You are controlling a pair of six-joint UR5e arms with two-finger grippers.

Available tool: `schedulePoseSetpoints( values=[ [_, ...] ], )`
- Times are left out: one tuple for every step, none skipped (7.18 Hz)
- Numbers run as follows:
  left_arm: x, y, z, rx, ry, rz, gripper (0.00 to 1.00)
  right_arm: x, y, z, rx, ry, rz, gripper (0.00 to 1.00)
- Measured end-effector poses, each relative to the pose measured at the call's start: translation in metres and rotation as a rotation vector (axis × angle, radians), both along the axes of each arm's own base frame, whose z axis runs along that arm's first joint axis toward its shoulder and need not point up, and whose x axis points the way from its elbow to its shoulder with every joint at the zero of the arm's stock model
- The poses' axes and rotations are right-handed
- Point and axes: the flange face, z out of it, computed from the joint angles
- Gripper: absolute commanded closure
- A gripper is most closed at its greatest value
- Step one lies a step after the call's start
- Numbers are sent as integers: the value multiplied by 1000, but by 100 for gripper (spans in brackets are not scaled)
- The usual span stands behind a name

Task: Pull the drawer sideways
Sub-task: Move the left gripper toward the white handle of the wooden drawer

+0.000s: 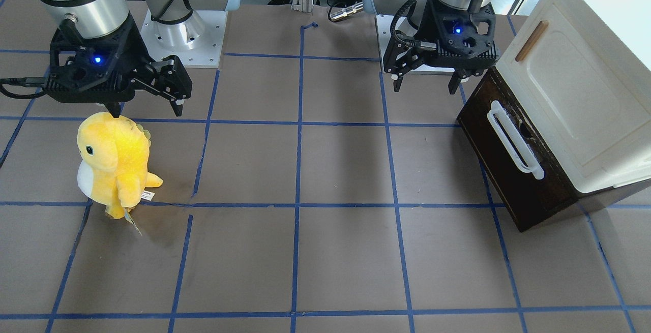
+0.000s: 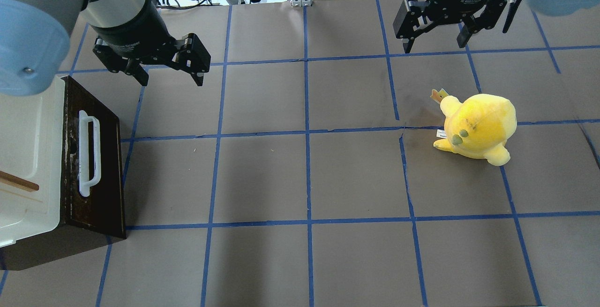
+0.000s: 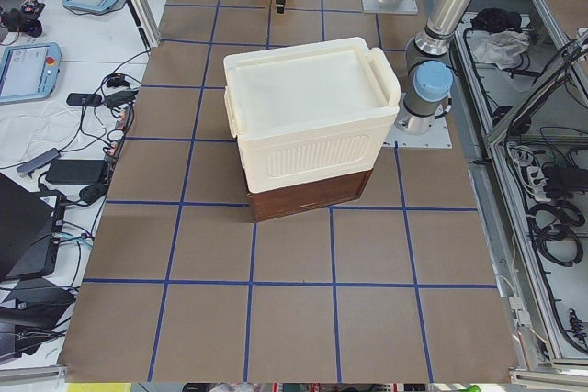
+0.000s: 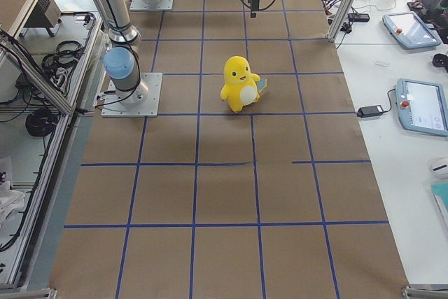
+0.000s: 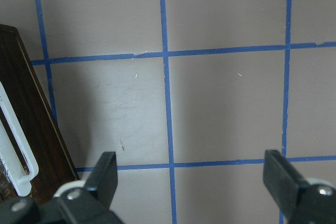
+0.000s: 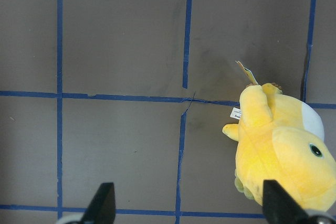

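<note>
Looking from the front, the dark brown wooden drawer (image 1: 501, 170) with its long white bar handle (image 1: 511, 143) sits beneath a cream-white cabinet (image 1: 574, 94); the left gripper (image 1: 424, 88) hangs near its robot-side corner, jaws spread, empty. Overhead, the right gripper (image 2: 433, 47), likewise spread and empty, hovers near a yellow plush toy (image 2: 478, 126). Left wrist view: drawer at left edge, untouched.
</note>
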Motion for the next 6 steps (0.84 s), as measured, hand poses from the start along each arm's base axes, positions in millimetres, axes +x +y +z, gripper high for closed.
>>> schedulePoseSetpoints(
  values=[
    [-11,3,-3,2,-50,-13,0,0,0,0,0,0,0,0],
    [-24,4,-10,5,-101,-8,0,0,0,0,0,0,0,0],
    [-35,1,-25,15,-145,19,0,0,0,0,0,0,1,0],
    [-42,-7,-46,26,-201,44,0,0,0,0,0,0,0,0],
    [-48,-9,-69,31,-278,72,0,0,0,0,0,0,0,0],
    [-51,-5,-98,39,-371,122,0,0,0,0,0,0,0,0]
  ],
)
